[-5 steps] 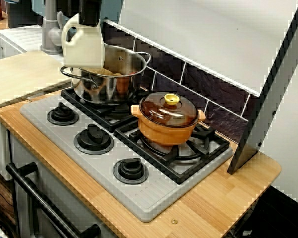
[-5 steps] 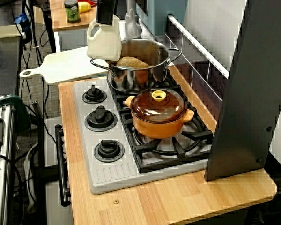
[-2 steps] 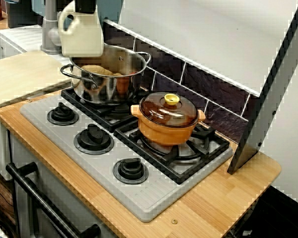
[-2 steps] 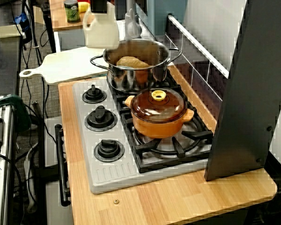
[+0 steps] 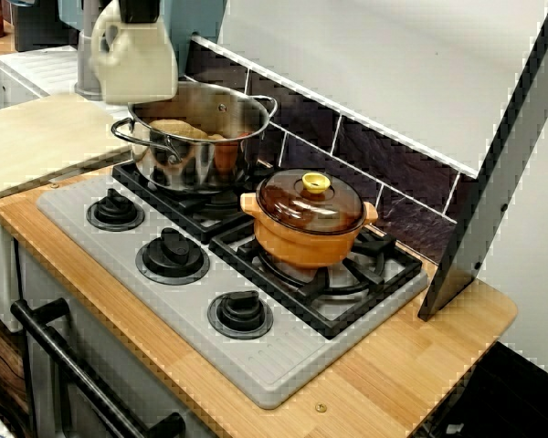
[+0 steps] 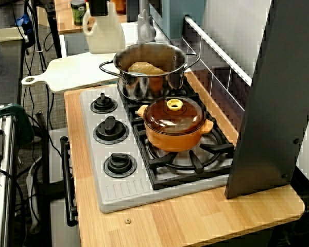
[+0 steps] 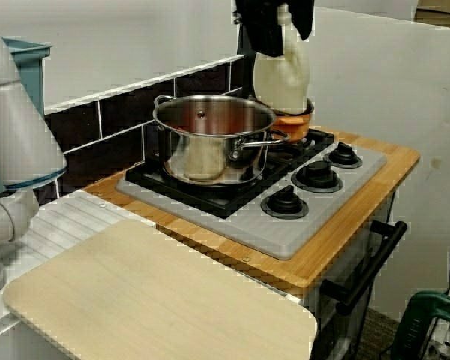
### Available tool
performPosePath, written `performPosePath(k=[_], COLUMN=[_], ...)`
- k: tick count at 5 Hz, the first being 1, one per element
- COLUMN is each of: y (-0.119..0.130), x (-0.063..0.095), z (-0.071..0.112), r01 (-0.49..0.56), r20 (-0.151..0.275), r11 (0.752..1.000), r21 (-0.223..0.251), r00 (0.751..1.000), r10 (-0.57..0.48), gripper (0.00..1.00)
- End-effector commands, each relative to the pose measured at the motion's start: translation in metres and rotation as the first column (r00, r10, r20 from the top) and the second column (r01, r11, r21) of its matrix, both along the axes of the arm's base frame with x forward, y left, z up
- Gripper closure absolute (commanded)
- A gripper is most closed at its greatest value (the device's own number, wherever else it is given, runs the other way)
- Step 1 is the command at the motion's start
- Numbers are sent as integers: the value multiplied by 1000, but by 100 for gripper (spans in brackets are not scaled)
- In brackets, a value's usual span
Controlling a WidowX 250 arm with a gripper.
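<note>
In the view from the stove's front, the black pincer [image 5: 139,13] is clamped on the top of a cream, boxy plastic jug with a moulded loop handle [image 5: 135,62]. Gripped there, it likely hangs upright, in the air just off the left rim of the polished steel two-handled pot [image 5: 199,137] at the grey hob's [image 5: 283,365] back-left corner. The higher view sets the jug over the pale wooden cutting board [image 6: 67,74]. From the board's side, the smooth jug hides part of the glossy orange ceramic pot [image 7: 294,124].
</note>
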State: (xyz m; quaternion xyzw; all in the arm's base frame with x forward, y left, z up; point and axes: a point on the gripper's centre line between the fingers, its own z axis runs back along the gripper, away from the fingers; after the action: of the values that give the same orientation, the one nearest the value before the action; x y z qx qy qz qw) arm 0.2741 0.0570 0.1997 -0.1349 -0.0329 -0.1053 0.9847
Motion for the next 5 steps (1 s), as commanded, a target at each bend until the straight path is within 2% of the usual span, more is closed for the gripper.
performPosePath(k=[1, 2, 4, 5], y=[-3, -6, -8, -8], x=[-10, -12, -15, -17], z=[10, 4, 11, 10], r01=[-73, -70, -68, -99], r20=[89, 85, 99, 132], r11=[997, 997, 998, 995], r21=[4, 8, -7, 13], r00=[993, 994, 993, 986], r10=[73, 69, 69, 97], gripper=[100, 100, 100, 100])
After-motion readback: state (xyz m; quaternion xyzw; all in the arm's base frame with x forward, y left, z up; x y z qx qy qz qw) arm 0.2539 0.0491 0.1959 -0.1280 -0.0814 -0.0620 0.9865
